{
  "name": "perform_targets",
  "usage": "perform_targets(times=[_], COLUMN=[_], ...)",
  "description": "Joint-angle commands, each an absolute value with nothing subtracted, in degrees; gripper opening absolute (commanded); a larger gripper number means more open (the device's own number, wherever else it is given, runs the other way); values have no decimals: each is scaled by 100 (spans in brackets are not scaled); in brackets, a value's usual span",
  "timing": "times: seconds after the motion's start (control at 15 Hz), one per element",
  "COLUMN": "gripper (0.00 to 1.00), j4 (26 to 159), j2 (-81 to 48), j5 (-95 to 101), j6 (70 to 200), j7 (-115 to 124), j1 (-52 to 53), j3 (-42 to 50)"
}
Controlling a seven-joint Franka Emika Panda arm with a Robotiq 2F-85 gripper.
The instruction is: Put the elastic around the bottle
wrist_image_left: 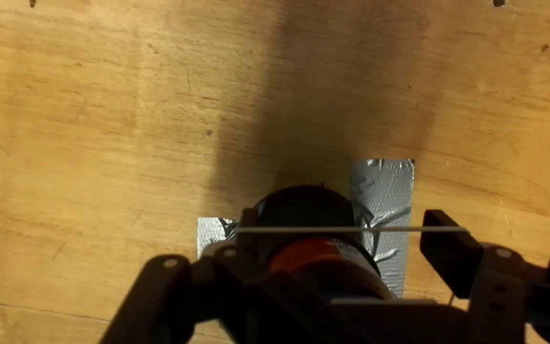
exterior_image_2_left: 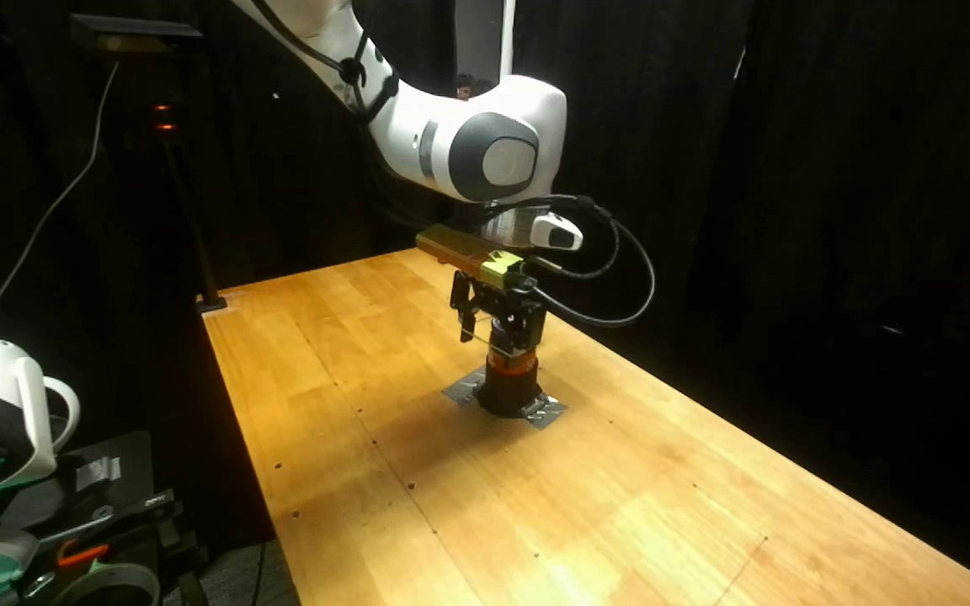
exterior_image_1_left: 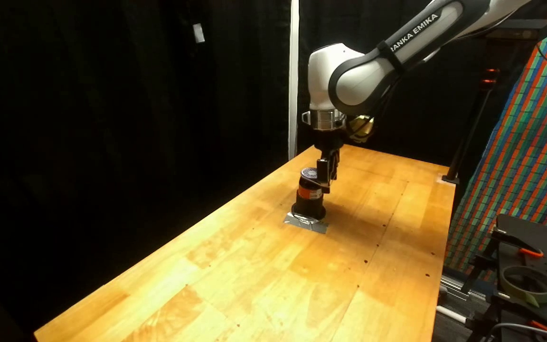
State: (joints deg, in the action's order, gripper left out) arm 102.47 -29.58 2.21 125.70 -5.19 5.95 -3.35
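Note:
The dark bottle with an orange-red band [exterior_image_1_left: 306, 192] stands upright in a dark round holder [exterior_image_1_left: 309, 208] on the table. It also shows in an exterior view [exterior_image_2_left: 512, 362] and the wrist view [wrist_image_left: 303, 253]. My gripper [wrist_image_left: 346, 229] is open, pointing down at the height of the bottle's upper part. The thin pale elastic [wrist_image_left: 389, 229] is stretched across its spread fingers and crosses in front of the bottle in the wrist view. The left finger there overlaps the bottle's side; touching cannot be told. Whether the elastic encircles the bottle is hidden. The gripper also shows in both exterior views [exterior_image_1_left: 326, 178] [exterior_image_2_left: 498, 330].
Grey tape strips [wrist_image_left: 385, 191] fix the holder to the wooden table [exterior_image_1_left: 273, 285]. A dark post [exterior_image_2_left: 190, 227] stands at the table's far corner. A cable [exterior_image_2_left: 649, 278] loops beside the wrist. A side cart with a tape roll [exterior_image_1_left: 527, 284] stands beyond the table edge.

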Motion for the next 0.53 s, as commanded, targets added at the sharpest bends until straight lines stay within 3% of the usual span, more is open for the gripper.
perform_targets(times=[0.0, 0.27, 0.47], gripper=[58, 27, 18], j4=[11123, 11679, 12036], j2=[-2383, -2144, -2011], j5=[212, 69, 19], j6=[13304, 14199, 14775], j7=[-368, -216, -132], j1=[539, 501, 518], j3=[-360, -397, -428])
